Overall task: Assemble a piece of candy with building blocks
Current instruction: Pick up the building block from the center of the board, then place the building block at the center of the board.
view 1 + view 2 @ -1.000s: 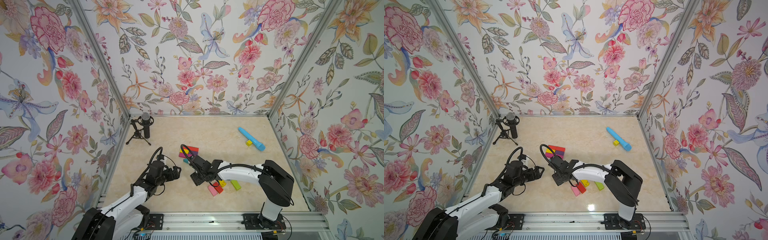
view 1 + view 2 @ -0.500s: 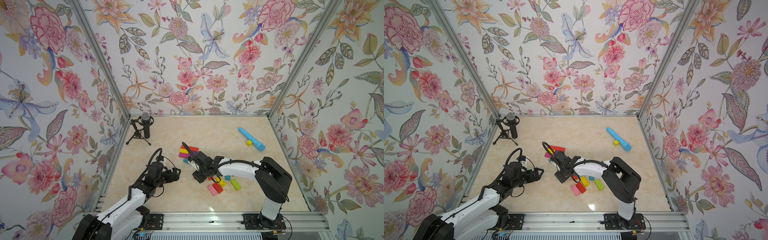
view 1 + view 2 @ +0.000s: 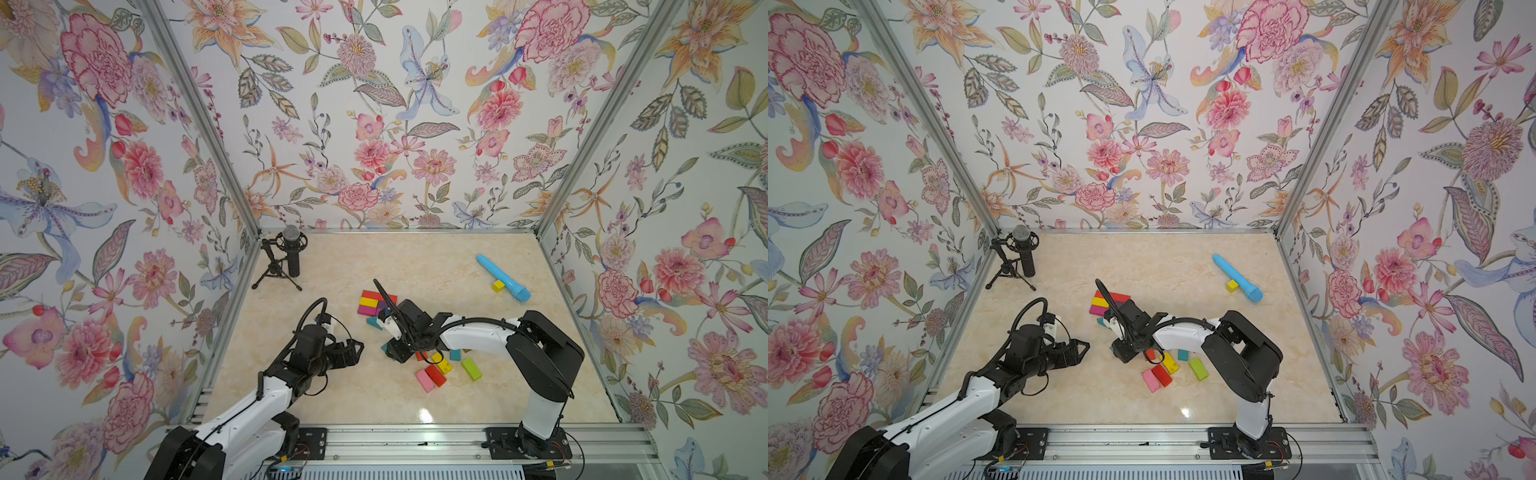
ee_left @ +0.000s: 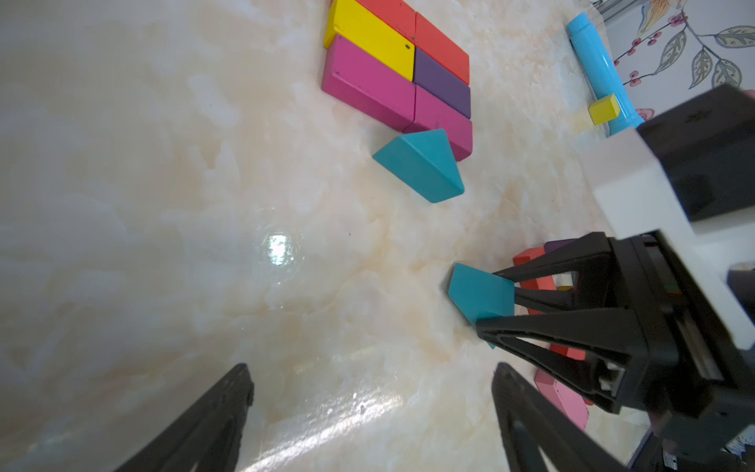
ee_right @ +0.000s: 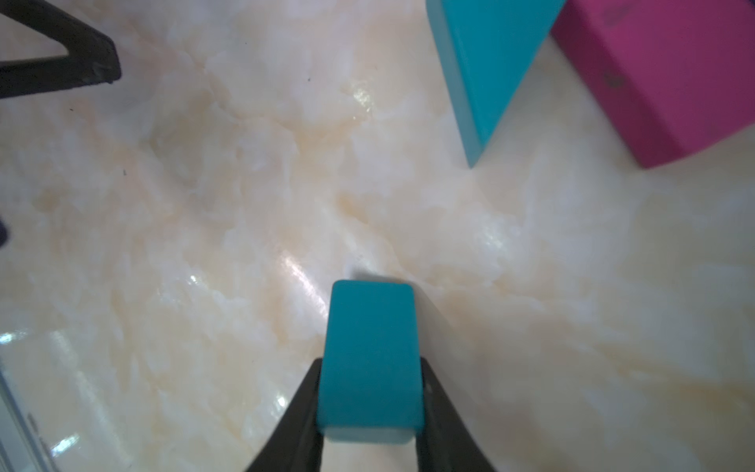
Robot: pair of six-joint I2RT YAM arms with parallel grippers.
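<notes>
Three floral walls [image 3: 374, 124], glossy marble tabletop [image 3: 415, 266]; left hand [image 3: 359, 349] agape, right hand [image 5: 369, 367] tight around teal wedge [image 4: 478, 292].

1. Left arm [image 3: 249, 409]: extends from its base at a low angle, with the forearm directed toward the centre of the workspace.
2. Left gripper [image 3: 354, 351]: jaws spread wide and holding nothing, as the left wrist view confirms.
3. Right arm [image 3: 473, 332]: upright at the base and bent sharply at the elbow, with the forearm reaching across toward the left arm.
4. Right gripper [image 5: 369, 363]: pitched downward, jaws closed on a teal block [image 4: 474, 292], one finger on each side face.
5. Gripper tips: facing each other, near but apart.
</notes>
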